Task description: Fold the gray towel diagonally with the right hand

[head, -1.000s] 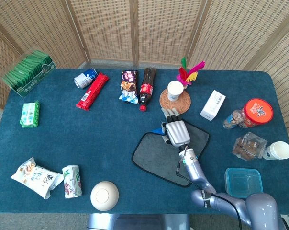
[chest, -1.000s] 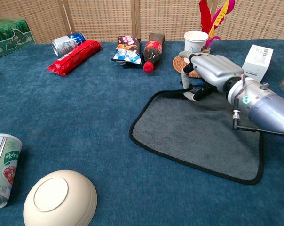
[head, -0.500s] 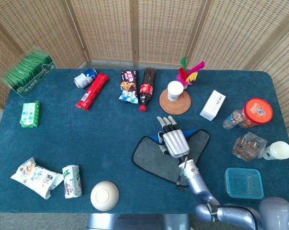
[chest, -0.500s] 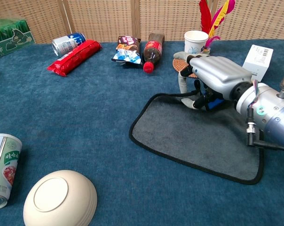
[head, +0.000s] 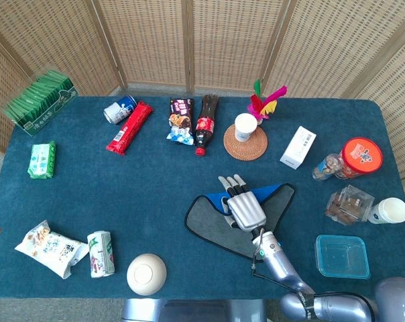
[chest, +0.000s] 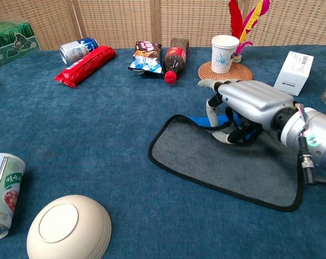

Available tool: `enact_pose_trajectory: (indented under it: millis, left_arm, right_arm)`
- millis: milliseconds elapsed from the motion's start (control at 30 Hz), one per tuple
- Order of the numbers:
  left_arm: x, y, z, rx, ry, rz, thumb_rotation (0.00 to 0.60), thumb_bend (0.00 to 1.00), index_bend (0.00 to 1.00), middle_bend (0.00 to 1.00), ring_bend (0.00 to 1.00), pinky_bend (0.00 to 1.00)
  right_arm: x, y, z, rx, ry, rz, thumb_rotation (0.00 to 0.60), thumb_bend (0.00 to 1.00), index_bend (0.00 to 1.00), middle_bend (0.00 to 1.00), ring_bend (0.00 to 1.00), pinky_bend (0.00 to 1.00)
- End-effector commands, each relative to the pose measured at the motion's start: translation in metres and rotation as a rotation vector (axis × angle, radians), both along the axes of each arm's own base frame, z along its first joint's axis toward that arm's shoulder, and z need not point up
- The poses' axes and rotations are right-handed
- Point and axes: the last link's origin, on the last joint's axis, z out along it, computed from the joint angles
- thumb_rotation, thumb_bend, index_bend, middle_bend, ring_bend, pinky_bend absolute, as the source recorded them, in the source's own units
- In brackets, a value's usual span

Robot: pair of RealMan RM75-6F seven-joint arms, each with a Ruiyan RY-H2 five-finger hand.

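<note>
Gray towel [head: 219, 225] with black edging, spread on the blue-carpeted counter [head: 122, 194] a little toward 4 o'clock of centre. Far edge lifted and turned over toward the near side, baring a bright blue underside [chest: 202, 120] beneath the hand. Near portion flat, rounded corner pointing toward 9 o'clock in the head view. Lying at 6 o'clock of the woven coaster [head: 245, 143] and paper cup [head: 245, 127], well apart from both.

Right hand [head: 243, 204] palm down over the raised far edge, silver back uppermost, forearm running off toward 5 o'clock. Three fingers stretched forward, index finger curled downward, thumb beneath, pinching the folded cloth, as the chest view shows; blue fabric visible between thumb and fingers. Wrist level, just above the towel surface. Left hand absent from both views.

Around the counter: cola bottle [head: 205, 123] lying at 12 o'clock, snack packet [head: 180, 121] just beside it, red wrapper [head: 129, 127] and drink can [head: 119, 109] further toward 11. Green box [head: 40, 102] at 10 o'clock. White bowl [head: 146, 274] upside down at 7 o'clock, green can [head: 100, 253] lying near it. White carton [head: 298, 147] toward 2 o'clock, clear blue container [head: 341, 255] at 4 o'clock. Feathers [head: 264, 100] behind the cup.
</note>
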Motion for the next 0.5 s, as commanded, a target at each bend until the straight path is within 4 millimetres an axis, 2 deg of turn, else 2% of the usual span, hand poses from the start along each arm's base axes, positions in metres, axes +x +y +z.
enact_pose_trajectory:
  millis: [33,233,500]
  left_arm:
    - [0.000,0.000,0.000,0.000,-0.001,0.001,0.600,0.24,0.18,0.00,0.00,0.00]
    - [0.000,0.000,0.000,-0.002,0.000,0.000,0.600,0.24,0.18,0.00,0.00,0.00]
    - [0.000,0.001,-0.002,-0.007,0.003,0.001,0.600,0.24,0.18,0.00,0.00,0.00]
  right_arm:
    - [-0.004,0.002,0.002,0.016,0.042,0.016,0.600,0.44,0.66,0.00,0.00,0.00]
    - [-0.009,0.007,0.009,0.040,0.071,0.035,0.600,0.44,0.66,0.00,0.00,0.00]
    - [-0.009,0.024,0.020,0.070,0.079,0.071,0.600,0.44,0.67,0.00,0.00,0.00]
